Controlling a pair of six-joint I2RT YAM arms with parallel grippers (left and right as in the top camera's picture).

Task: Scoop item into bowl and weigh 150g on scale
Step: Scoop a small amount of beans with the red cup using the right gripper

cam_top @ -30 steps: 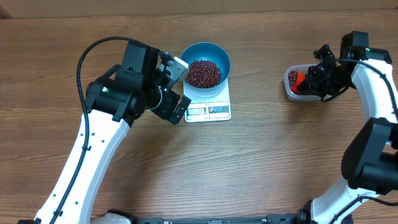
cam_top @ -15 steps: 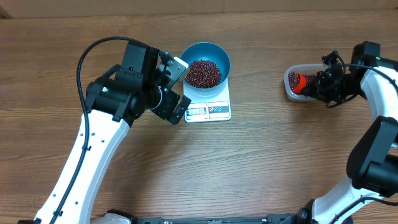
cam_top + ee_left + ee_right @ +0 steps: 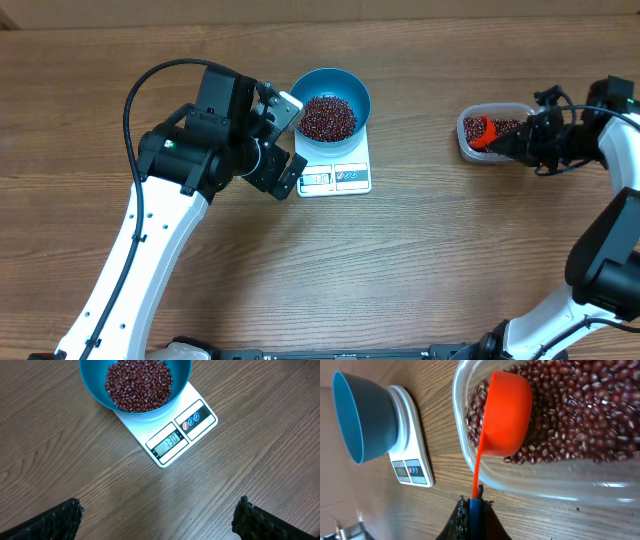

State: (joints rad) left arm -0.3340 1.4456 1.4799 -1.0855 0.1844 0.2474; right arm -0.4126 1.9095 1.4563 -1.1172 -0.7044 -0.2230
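Left gripper (image 3: pixel 288 142) wide open, holds nothing, hovers just beside scale (image 3: pixel 350 158), on its left. Bowl (image 3: pixel 330 80) sits on scale, heap of beans (image 3: pixel 328 117) inside; display reads 130. Right gripper (image 3: pixel 472 509) shut tight on thin handle of orange scoop (image 3: pixel 507 415). Scoop cup lies in clear tub (image 3: pixel 545 480) on more beans, far right of table (image 3: pixel 420 260). Tub well apart from scale.

the table (image 3: pixel 450 260) looks matt wood-grain; bowl (image 3: pixel 92 385) smooth (plastic, by its look); tub (image 3: pixel 560 477) clear glossy plastic; scoop (image 3: pixel 507 415) shiny plastic.
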